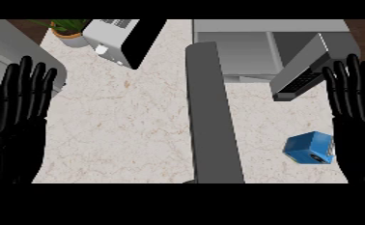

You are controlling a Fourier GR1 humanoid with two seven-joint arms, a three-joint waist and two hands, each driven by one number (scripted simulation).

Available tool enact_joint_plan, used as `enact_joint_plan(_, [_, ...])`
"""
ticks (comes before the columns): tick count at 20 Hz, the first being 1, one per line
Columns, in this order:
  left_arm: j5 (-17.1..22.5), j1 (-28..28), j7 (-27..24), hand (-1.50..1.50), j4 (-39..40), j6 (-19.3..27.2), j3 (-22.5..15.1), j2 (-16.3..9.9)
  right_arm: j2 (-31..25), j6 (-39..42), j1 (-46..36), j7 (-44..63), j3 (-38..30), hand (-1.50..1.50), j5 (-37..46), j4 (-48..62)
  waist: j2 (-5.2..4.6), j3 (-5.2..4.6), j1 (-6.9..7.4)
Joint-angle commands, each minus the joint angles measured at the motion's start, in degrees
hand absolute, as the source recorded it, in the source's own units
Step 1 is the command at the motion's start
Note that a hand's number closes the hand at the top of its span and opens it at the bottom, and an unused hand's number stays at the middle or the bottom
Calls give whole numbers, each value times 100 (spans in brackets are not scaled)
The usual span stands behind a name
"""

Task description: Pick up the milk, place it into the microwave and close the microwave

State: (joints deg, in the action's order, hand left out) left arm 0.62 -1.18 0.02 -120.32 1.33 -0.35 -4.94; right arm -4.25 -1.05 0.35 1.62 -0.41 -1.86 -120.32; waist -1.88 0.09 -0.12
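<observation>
While both black hands rest with fingers straight and spread at the counter's (121, 122) side edges, the blue milk carton (309, 148) lies on the pale top just in front of the open microwave (242, 50), untouched; the right hand (349, 108) stands just beside the carton, holding nothing; the left hand (25, 108) rests well apart from the microwave, past its long grey door (212, 118); a potted plant (69, 30) sits far to the microwave's left.

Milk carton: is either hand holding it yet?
No, the blue milk carton sits on the counter beside the open right hand, untouched, and the left hand rests far across.
</observation>
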Motion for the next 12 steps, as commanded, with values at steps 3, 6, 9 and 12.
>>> enact_joint_plan(3, [91,468,-291,-150,771,-40,361,-67,182,-536,-31,-170,-34,-150,707,124,181,-11,-18])
enact_joint_plan(6, [-122,217,-530,-150,604,-32,92,52,91,-1054,-480,781,-27,-150,1382,-719,193,-17,-4])
enact_joint_plan(9, [4,63,-195,-150,929,249,175,338,155,-831,309,1288,475,-150,1584,-1212,193,-13,-19])
enact_joint_plan(12, [616,-138,411,-150,182,-113,653,-90,271,-765,812,1277,730,-150,1651,-1623,198,-10,4])
